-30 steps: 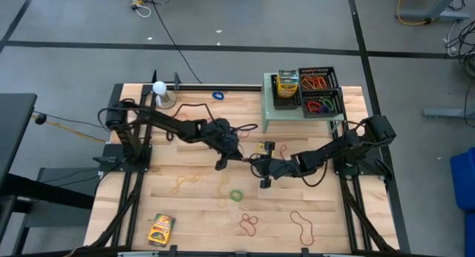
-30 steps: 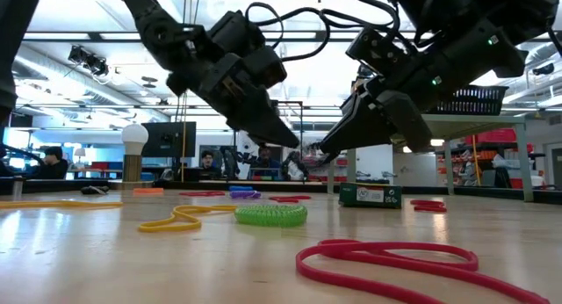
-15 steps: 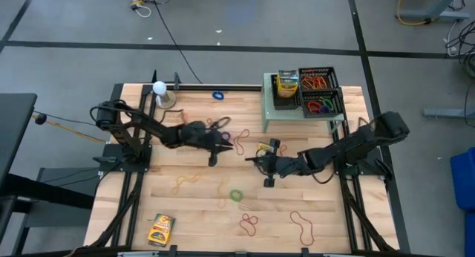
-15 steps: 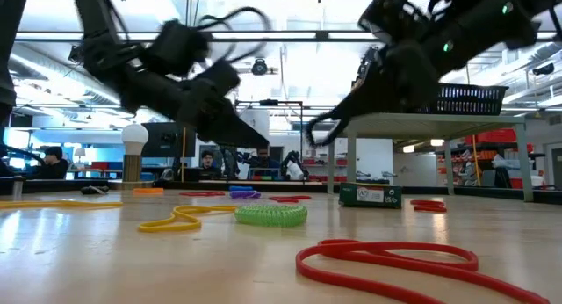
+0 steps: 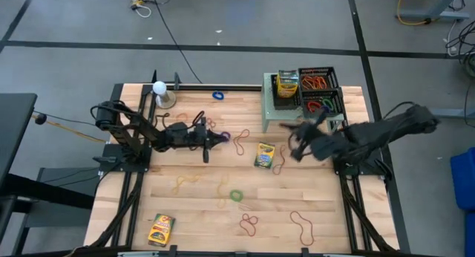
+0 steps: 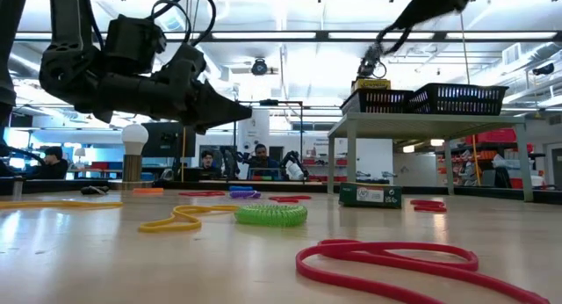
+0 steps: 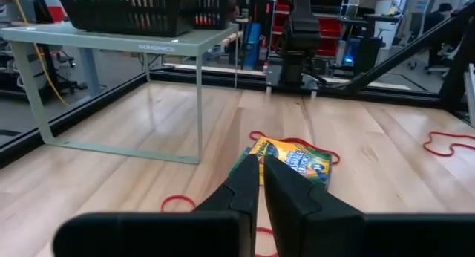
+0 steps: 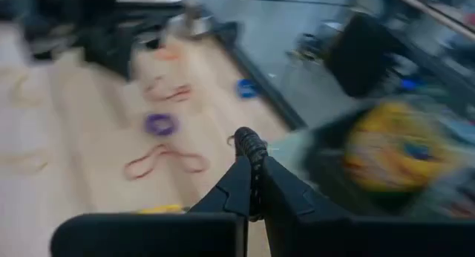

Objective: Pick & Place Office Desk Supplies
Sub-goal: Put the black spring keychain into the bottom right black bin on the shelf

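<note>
I saw a black rubber band pinched in the right gripper, its jaws pressed together on the loop, up beside the green stand that carried the black baskets. One crayon box lay flat on the worktop near the middle, a red band just beside it, and another crayon box sat near the front edge. A green coiled band, yellow band and red loops were scattered across the front. My left gripper hung low over the wood left of the middle, jaws nearly together and holding nothing.
</note>
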